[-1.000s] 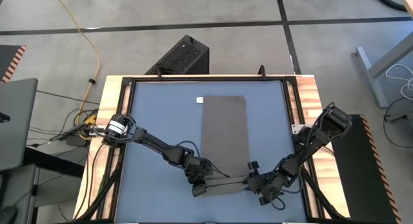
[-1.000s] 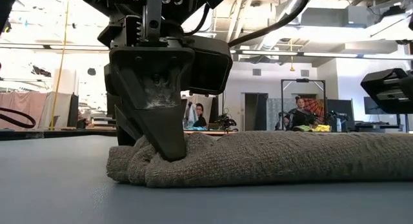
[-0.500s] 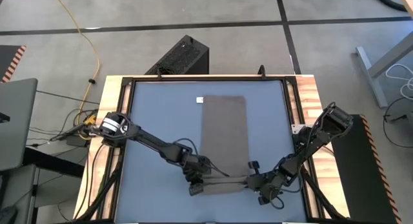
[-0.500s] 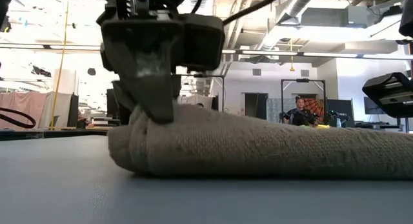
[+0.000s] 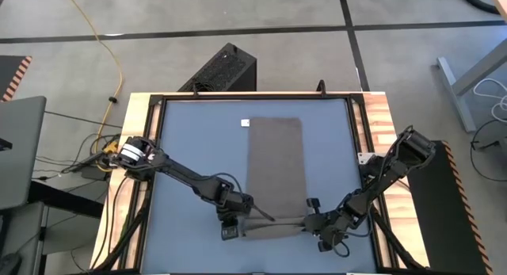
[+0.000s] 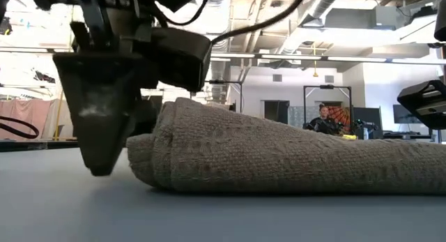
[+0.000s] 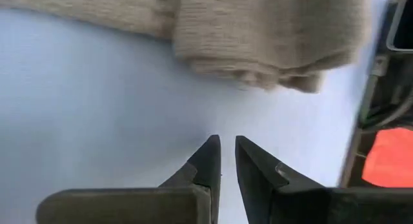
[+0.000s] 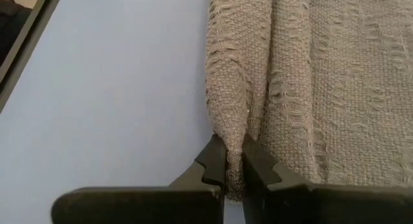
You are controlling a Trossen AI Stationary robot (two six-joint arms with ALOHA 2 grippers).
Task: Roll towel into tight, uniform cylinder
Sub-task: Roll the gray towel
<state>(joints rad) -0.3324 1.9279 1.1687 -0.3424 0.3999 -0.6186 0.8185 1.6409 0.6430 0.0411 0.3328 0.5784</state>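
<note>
The thin taupe woven towel (image 5: pixel 276 168) lies lengthwise on the blue-grey desk (image 5: pixel 198 148), its near end rolled, where the right gripper (image 8: pixel 233 161) pinches a fold between nearly closed jaws and the left gripper (image 7: pixel 223 161), jaws almost together, grips nothing just beside it.

The towel (image 5: pixel 276 168) runs down the desk's (image 5: pixel 194 140) middle from far to near, its rolled near end the only bulk on the surface. Bare desk lies open to left and right of it. At the near edge, the left pincer (image 5: pixel 229 230) and right pincer (image 5: pixel 310 221) flank the roll, crowding that strip.
</note>
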